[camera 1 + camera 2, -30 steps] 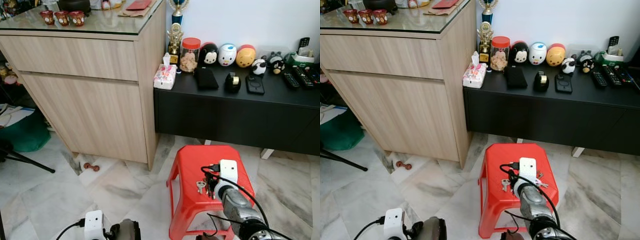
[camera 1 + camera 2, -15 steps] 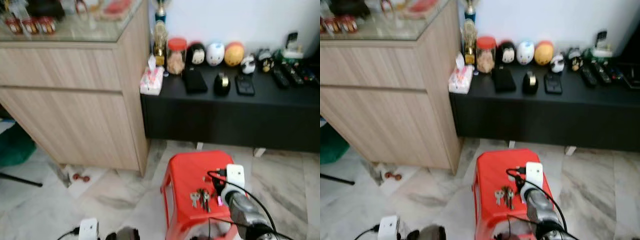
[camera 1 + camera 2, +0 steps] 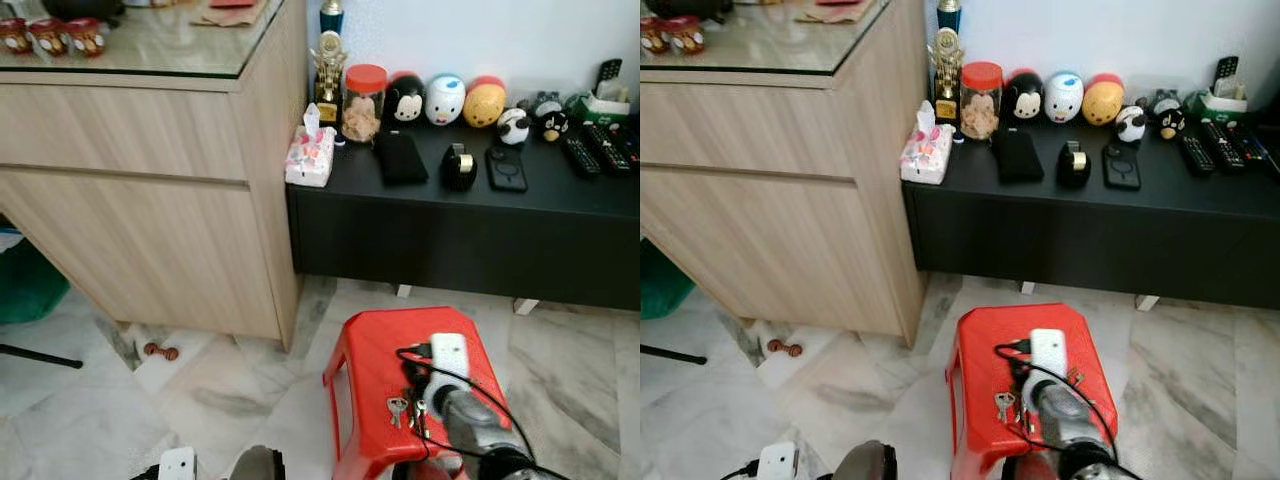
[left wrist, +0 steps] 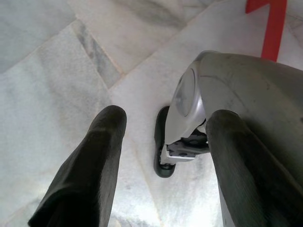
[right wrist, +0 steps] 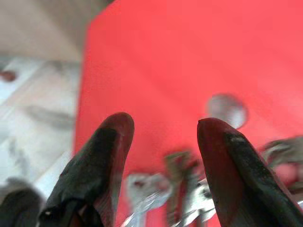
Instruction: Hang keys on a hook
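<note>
A small bunch of silver keys (image 3: 403,408) lies on the top of a red plastic stool (image 3: 375,350), toward its front edge. My right gripper (image 5: 161,125) hovers low over the stool with its fingers open. The keys (image 5: 165,201) show blurred on the red surface between the two black fingers, apart from them. From above, the right wrist with its white camera box (image 3: 448,355) sits just right of the keys. My left gripper (image 4: 165,118) hangs open over the marble floor, beside my own grey leg (image 4: 246,99).
A tall wooden cabinet (image 3: 150,200) with a glass top stands at the left. A low black sideboard (image 3: 460,220) behind the stool carries toys, a jar and remotes. A small brown object (image 3: 160,351) lies on the marble floor by the cabinet.
The whole picture has shifted, so the camera moved. My right gripper stays over the stool next to the keys, which still lie in the same spot.
</note>
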